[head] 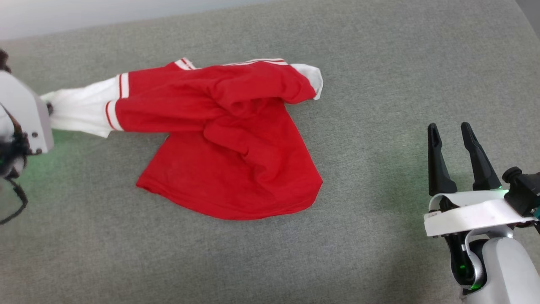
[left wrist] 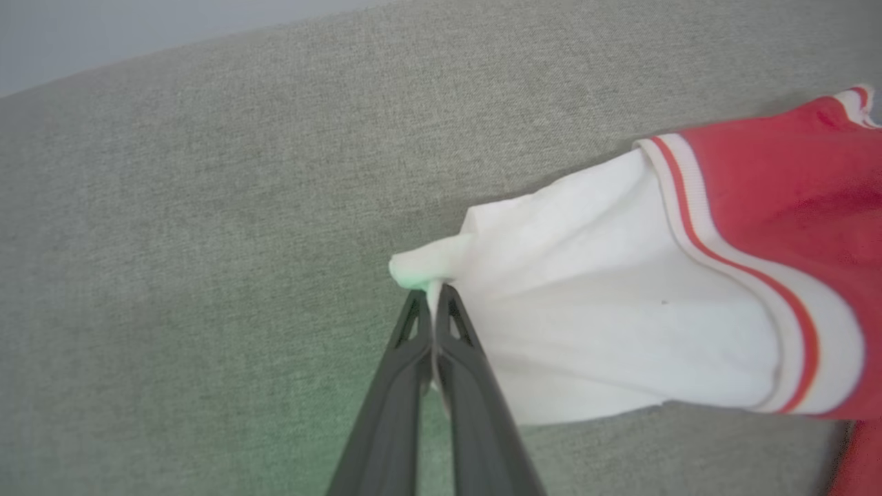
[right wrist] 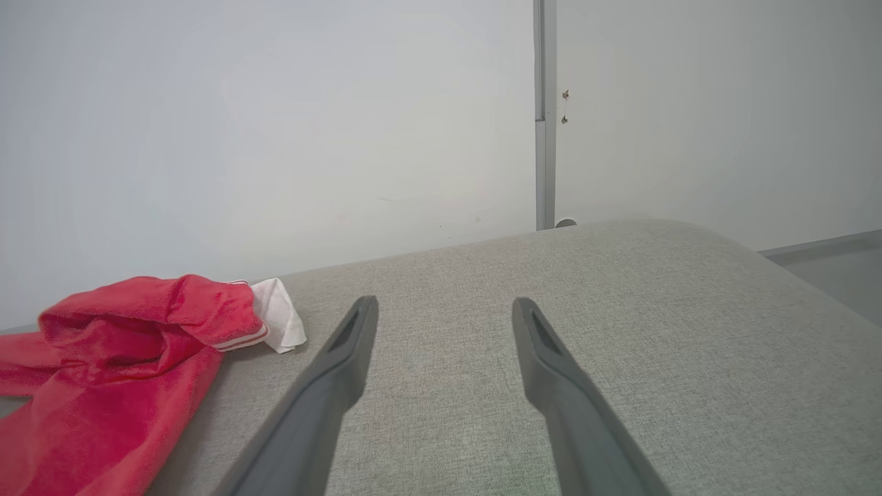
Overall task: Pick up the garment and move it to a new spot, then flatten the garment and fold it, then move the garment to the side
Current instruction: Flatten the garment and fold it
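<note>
The garment (head: 219, 139), a red T-shirt with white sleeves and striped trim, lies rumpled on the grey surface, its printed side hidden. One white sleeve (head: 82, 109) is stretched out to the left. My left gripper (left wrist: 434, 295) is shut on the tip of that sleeve (left wrist: 606, 303), with white cloth pinched between its fingers. At the left edge of the head view I see its pale wrist housing (head: 25, 114). My right gripper (head: 450, 130) stands open to the right of the shirt, apart from it. In the right wrist view the garment (right wrist: 117, 372) lies left of the open right gripper (right wrist: 444, 308).
A grey fabric-covered surface (head: 379, 236) spreads around the shirt, with bare room in front and to the right. A pale wall (right wrist: 275, 138) rises behind its far edge. The surface rounds off at the right (right wrist: 792, 275).
</note>
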Motion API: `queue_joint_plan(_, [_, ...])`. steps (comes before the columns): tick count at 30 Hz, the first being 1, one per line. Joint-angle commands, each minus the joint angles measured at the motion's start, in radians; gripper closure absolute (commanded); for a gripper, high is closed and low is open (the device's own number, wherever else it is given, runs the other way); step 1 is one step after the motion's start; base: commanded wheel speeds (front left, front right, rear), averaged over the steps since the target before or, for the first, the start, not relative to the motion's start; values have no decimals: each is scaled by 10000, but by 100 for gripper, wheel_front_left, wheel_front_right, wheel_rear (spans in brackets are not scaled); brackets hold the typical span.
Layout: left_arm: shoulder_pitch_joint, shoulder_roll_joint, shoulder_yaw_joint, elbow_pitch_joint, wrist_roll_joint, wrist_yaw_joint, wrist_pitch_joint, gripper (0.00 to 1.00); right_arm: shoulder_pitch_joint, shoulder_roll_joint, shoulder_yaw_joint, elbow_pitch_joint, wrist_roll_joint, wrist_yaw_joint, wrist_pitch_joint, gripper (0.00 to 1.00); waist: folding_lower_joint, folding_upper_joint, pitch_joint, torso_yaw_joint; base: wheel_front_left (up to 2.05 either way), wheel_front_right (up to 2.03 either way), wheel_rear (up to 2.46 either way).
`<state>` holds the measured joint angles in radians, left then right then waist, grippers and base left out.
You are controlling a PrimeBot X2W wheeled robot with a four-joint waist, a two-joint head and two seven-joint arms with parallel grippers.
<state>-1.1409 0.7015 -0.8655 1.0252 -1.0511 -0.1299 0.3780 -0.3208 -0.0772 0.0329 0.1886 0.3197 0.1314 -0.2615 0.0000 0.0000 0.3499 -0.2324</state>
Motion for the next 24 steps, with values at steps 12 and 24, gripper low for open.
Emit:
queue_joint_plan(12, [505,-423,-102,751,383,392,-1891,0,-21,-759,359,160,-234,-14,-49,0,0,0,-283,364,0,0,0])
queue_joint_plan(24, [1719,-1598,8,387,571,527,-5710,0,-1451,-3308,3301,1919,45,-14,726,0,0,0,-978,1879,0,0,0])
